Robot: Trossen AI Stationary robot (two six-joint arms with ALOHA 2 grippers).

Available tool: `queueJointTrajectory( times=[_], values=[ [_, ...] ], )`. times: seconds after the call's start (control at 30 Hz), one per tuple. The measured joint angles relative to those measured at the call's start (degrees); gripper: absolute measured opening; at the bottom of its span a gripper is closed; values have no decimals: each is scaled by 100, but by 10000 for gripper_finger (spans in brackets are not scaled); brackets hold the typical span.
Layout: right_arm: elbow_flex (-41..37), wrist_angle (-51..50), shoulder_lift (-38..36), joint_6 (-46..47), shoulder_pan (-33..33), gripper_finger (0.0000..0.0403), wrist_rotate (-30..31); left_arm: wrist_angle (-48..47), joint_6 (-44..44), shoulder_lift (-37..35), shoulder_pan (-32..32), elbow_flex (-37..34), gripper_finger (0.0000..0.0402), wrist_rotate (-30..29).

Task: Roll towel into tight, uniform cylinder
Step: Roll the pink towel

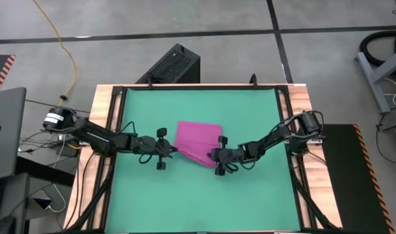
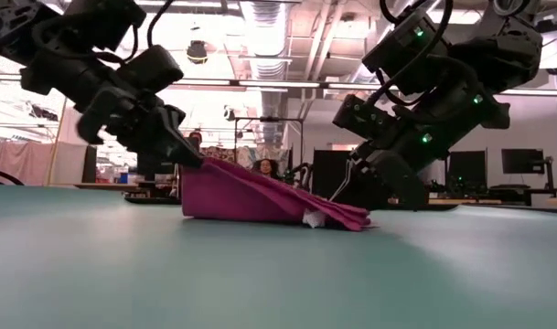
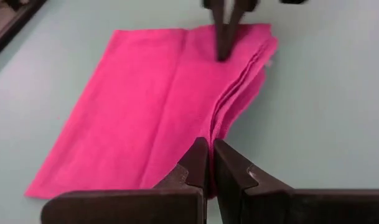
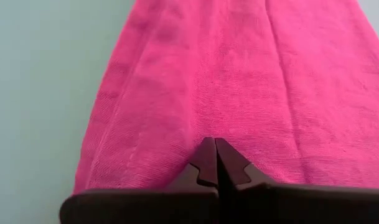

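Both claws are pinched shut on the towel [image 1: 196, 142], which lies mid-mat [image 1: 250, 201]: left gripper [image 1: 173, 151] on its near-left corner, right gripper [image 1: 212, 156] on the near-right corner. To roll well, I'd keep both corners level, turning the edge over evenly with steady tension

You have two dark, near-black jointed arms, the left arm [image 1: 100, 136] and the right arm [image 1: 276, 136], each with loose black cables looping along its links. The left arm's base carries a white label. Small green lights glow on the right arm's housing. Each ends in two dark wedge-shaped fingers [image 3: 198, 165] tapering to narrow tips.
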Motion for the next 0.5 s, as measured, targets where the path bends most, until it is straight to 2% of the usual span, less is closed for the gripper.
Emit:
queueJointTrajectory(
  times=[0.33,0.5],
  values=[
    [0,2,2,54,1,6,-22,-300,-440,14,416,24,0,202],
    [0,-5,4,56,4,7,-27,7,-509,508,510,26,0,364]
  ],
)
